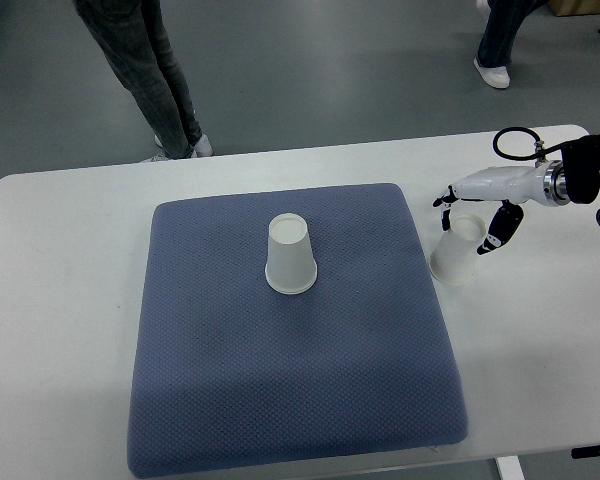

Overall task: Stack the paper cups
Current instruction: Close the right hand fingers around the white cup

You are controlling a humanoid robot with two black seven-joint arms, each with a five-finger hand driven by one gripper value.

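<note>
1. Two paper cups in the top view, both upside down, well apart from each other.
2. First cup [290, 255] stands near the middle of the blue-grey pad [230, 400], slightly toward its far side. Nothing touches it.
3. Second cup [456, 250] sits off the pad on the white table [60, 300], just beside the pad's right edge near its far right corner. It looks tilted, top leaning toward the hand.
4. Right hand [475, 215] comes in from the right edge, white with mostly black fingers. It is directly over the second cup's upper end: fingers [502, 228] curl down on the cup's left side, thumb on its right, so the cup sits between them. The hand is still open, not yet grasping the second cup.
5. Black cable loop [515, 140] sticks up behind the wrist.
6. Left arm is out of frame.
7. Beyond the table's far edge: a person's legs [150, 70] at top left, another person's shoe [492, 72] at top right, both on the grey floor.
</note>
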